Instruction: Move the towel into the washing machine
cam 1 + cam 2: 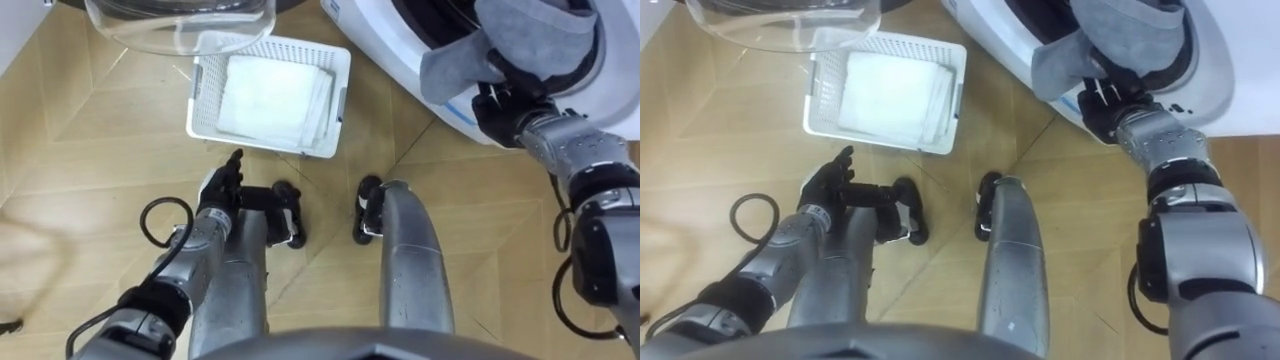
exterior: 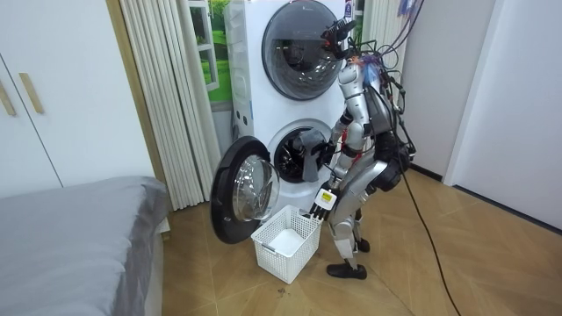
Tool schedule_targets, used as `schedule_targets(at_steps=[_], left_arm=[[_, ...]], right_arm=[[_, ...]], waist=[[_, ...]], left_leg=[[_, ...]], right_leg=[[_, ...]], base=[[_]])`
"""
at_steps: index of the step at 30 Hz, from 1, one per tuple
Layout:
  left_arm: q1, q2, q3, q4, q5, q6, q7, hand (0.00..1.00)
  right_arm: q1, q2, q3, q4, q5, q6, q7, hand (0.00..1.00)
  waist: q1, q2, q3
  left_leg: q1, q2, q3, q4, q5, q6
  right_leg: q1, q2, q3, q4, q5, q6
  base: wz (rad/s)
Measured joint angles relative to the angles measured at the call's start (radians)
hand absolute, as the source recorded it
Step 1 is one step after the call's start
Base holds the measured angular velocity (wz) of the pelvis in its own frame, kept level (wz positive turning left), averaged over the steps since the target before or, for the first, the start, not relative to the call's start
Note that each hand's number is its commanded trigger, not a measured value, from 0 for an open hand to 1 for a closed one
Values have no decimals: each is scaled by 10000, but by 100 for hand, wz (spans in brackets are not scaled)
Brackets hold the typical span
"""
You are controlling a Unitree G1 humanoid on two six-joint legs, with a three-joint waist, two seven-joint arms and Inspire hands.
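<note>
The right hand (image 1: 503,108) is up at the round hole of the washing machine (image 1: 395,55). Its fingers are closed on the edge of the grey towel (image 1: 525,45), so they grip it. The towel sits bunched in the hole, with one flap hanging over the rim. The left hand (image 1: 222,185) hangs low, fingers straight, holding nothing. Just past it a white basket (image 1: 200,95) with folded white cloth (image 1: 268,95) stands on the floor (image 1: 80,120). There is bare floor between basket and machine. The door (image 2: 246,189) stands wide open beside the basket. I count one towel, one basket and a top machine (image 2: 303,39) stacked above.
</note>
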Motion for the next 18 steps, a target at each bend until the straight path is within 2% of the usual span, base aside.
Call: schedule_targets(at_steps=[2,6,8,11,14,18], left_arm=[[-30,-1,-11,-9,9,103,-47,0],[-104,2,-150,20,-19,256,-285,0],[-232,87,-483,28,-79,363,-363,0],[-367,173,-871,31,-394,414,-434,0],[-492,303,-1204,77,-492,417,-483,0],[-743,218,-1397,297,-823,449,-552,0]], right_arm=[[0,-49,22,1,2,-70,0,100],[28,-48,42,3,154,-357,287,100],[88,-43,478,16,415,-614,713,100],[186,-21,1184,16,772,-772,1272,100],[360,247,1454,13,884,-961,1766,100],[697,648,1676,13,1405,-1253,2125,100]], waist=[[214,25,2],[532,249,16],[708,363,8],[883,379,-1],[1064,415,-3],[1349,506,-1]], left_leg=[[-5,40,22,6,-14,-21],[-32,123,23,-23,-27,-44],[-25,143,23,-144,-3,-85],[0,181,-25,-320,49,-171],[-4,361,-79,-390,60,-247],[-5,483,-244,-473,34,-342]], right_leg=[[-3,44,-1,-35,4,-20],[0,129,-30,-152,37,-55],[4,188,-25,-267,90,-73],[51,236,-111,-448,120,-121],[196,440,-258,-774,188,-200],[367,593,-454,-1074,231,-243]], base=[[-6],[-6],[-6],[-2],[-7],[-1]])
